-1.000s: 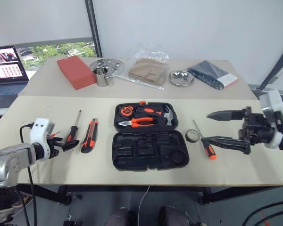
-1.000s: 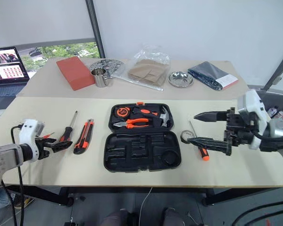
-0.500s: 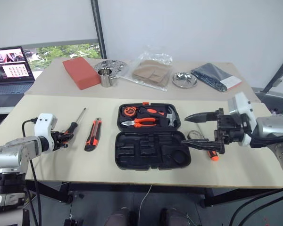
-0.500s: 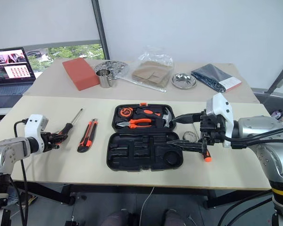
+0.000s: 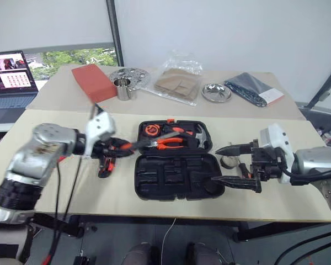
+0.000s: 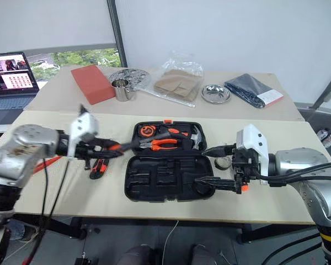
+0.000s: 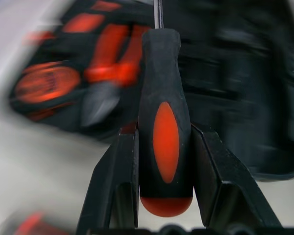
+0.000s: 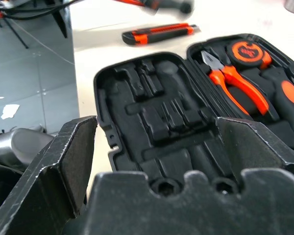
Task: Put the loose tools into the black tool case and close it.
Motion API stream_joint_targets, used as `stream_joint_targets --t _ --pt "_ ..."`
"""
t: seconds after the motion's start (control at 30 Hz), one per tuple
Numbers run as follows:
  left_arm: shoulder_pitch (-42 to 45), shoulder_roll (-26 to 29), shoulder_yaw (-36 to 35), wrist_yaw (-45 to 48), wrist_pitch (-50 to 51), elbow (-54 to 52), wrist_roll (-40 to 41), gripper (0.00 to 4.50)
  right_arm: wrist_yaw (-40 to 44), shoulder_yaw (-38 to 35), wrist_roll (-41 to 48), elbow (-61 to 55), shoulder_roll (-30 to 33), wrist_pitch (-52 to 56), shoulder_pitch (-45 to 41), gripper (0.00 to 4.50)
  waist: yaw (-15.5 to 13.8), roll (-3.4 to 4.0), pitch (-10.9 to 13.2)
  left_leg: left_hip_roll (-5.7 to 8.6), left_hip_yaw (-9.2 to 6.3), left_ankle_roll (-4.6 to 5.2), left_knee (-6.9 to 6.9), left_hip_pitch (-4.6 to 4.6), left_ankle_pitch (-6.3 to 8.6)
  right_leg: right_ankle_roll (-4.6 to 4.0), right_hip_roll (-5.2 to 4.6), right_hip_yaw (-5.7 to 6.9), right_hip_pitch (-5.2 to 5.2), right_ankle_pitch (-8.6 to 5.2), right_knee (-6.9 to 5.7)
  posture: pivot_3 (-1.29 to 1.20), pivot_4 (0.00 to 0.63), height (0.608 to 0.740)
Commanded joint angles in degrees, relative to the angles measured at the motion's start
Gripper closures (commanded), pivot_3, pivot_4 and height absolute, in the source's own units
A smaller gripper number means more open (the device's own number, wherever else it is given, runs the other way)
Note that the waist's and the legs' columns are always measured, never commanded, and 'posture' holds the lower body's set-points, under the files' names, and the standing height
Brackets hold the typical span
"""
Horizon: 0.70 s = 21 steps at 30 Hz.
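Left gripper (image 7: 165,147) clamped on the black-and-orange handle of a screwdriver (image 7: 165,117), one finger on each side, shaft pointing away toward the open tool case (image 5: 176,176). In the head views the held screwdriver hangs above the table (image 5: 55,187), just left of the case's upper half, shaft tip over the pliers (image 5: 168,142). Directly under that gripper, the utility knife (image 5: 103,165) lies flat on the table, left of the case.

Right gripper (image 5: 226,164) jaws wide apart, holding nothing, hovering at the right edge of the case; upper finger above, lower finger reaching over the case's lower right corner. Behind it, just right of the case, the small tape roll (image 5: 228,162) sits on the table, and beside that the orange end of a second screwdriver (image 6: 244,187) peeks out under the gripper.

Case lies open and flat: upper half holds pliers, a hammer (image 5: 199,134) and an orange-faced round tool; lower half shows bare moulded recesses.

Back table: red block (image 5: 94,81), metal cup (image 5: 123,89), perforated metal disc (image 5: 131,75), plastic bag (image 5: 179,81), steel bowl (image 5: 216,92), dark pouch (image 5: 251,88). Laptop (image 5: 11,72) at far left.
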State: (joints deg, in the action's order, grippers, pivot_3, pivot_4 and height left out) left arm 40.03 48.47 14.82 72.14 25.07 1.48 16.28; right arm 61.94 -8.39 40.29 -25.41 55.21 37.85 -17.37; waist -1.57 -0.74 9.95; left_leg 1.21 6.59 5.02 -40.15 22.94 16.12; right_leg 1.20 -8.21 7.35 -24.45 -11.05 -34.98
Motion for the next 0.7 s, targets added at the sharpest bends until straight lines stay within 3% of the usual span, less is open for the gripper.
stream_joint_targets --t 0.03,0.17,0.43,0.47,0.5,0.6,0.63,0.7 --pt "6.3 -3.8 5.9 2.8 -7.6 7.2 -7.6 3.54 -1.7 -2.6 0.4 -2.6 0.1 -0.4 0.7 0.00 0.0 -0.01 0.0 -0.02 0.00 0.01 -0.04 0.00 0.00 -0.01 0.00 -0.01 0.01 0.00 -0.02 0.00 0.150 0.734" --pt "10.2 -8.0 9.1 3.7 -12.1 15.5 -12.5 3.54 -2.5 -3.4 -0.7 -4.2 0.6 -0.9 3.5 0.00 0.0 -0.02 0.0 -0.03 -0.02 0.43 -0.13 0.06 -0.21 -0.11 -0.02 -0.02 -0.01 0.07 -0.02 0.00 0.150 0.734" --pt "13.7 -14.2 8.2 4.8 -14.5 23.8 -14.3 3.54 -5.4 -5.8 1.1 -5.3 -0.1 0.6 4.6 0.00 -0.1 -0.03 0.0 -0.05 -0.13 0.81 -0.35 0.31 -0.28 -0.14 -0.14 0.01 -0.14 0.12 -0.04 0.00 0.150 0.734" --pt "13.9 -14.5 7.9 5.0 -13.9 23.9 -14.2 2.52 -5.5 -6.0 1.3 -5.5 0.0 0.6 4.8 0.00 -0.2 -0.02 0.0 -0.05 -0.16 0.86 -0.42 0.33 -0.25 -0.14 -0.15 0.00 -0.13 0.12 -0.06 0.00 0.150 0.734" --pt "14.3 -14.9 7.2 5.2 -12.8 23.5 -13.5 2.29 -5.5 -6.4 1.4 -5.7 0.1 0.7 5.3 0.00 -0.2 -0.02 0.0 -0.07 -0.20 0.92 -0.54 0.40 -0.22 -0.14 -0.16 -0.02 -0.13 0.12 -0.07 0.00 0.150 0.734" --pt "15.5 -15.8 4.9 4.5 -10.2 22.9 -12.0 1.01 -5.5 -7.3 1.8 -6.0 0.3 0.6 6.4 0.00 -0.6 -0.03 0.0 -0.07 -0.28 1.01 -0.71 0.49 -0.16 -0.06 -0.20 -0.11 -0.12 0.17 -0.07 0.00 0.150 0.734" --pt "15.8 -16.0 4.3 4.5 -9.7 22.7 -11.6 0.77 -5.5 -7.4 1.9 -6.0 0.4 0.6 6.6 0.00 -0.7 -0.03 0.0 -0.07 -0.28 1.02 -0.73 0.51 -0.15 -0.03 -0.20 -0.12 -0.12 0.19 -0.06 0.00 0.150 0.734" --pt "16.0 -16.3 3.6 4.5 -8.7 22.2 -11.3 0.91 -5.6 -7.5 2.0 -6.0 0.4 0.4 6.9 0.00 -0.7 -0.03 0.0 -0.06 -0.31 1.06 -0.80 0.60 -0.13 -0.01 -0.21 -0.10 -0.15 0.22 -0.06 0.00 0.150 0.734"
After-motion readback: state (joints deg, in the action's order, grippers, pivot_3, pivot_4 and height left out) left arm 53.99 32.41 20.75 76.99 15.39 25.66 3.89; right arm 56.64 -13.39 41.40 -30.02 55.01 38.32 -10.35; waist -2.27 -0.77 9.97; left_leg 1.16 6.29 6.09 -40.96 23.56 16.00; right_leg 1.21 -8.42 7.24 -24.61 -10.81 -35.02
